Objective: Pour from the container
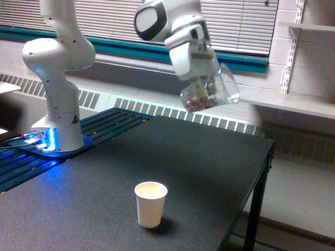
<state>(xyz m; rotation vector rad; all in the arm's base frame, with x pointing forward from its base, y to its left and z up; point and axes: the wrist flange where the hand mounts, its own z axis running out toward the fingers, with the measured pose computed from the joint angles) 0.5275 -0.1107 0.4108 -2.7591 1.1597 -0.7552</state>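
Exterior view only. Clear plastic cup (pixel 212 93) held in the air, above the far half of the black table (pixel 183 172), toward the exterior view's right of centre. Gripper (pixel 201 83) clamped on the cup from above and behind, fingers largely hidden by the white hand block and the cup wall; grip looks firm, pinching the cup's side. Cup tilted, its open mouth pointing toward the exterior view's right and slightly up, base toward the left and lower. Small pinkish-brown pieces (pixel 199 100) heaped in the low part of the cup, near the base; none seen falling out. White paper cup (pixel 151 203) standing upright on the table near the front edge, mouth open, inside looks pale and bare as far as can be told. Paper cup well apart from the clear cup, lower and toward the exterior view's left of it; clear cup not over the paper cup's mouth. Arm base (pixel 57 94) white, mounted at the table's left end, blue light glowing at its foot (pixel 44 138). Slatted blinds (pixel 125 18) and a teal sill strip behind, vent grille along the wall below. White shelf (pixel 285 102) on the wall at the exterior view's right, behind the clear cup.
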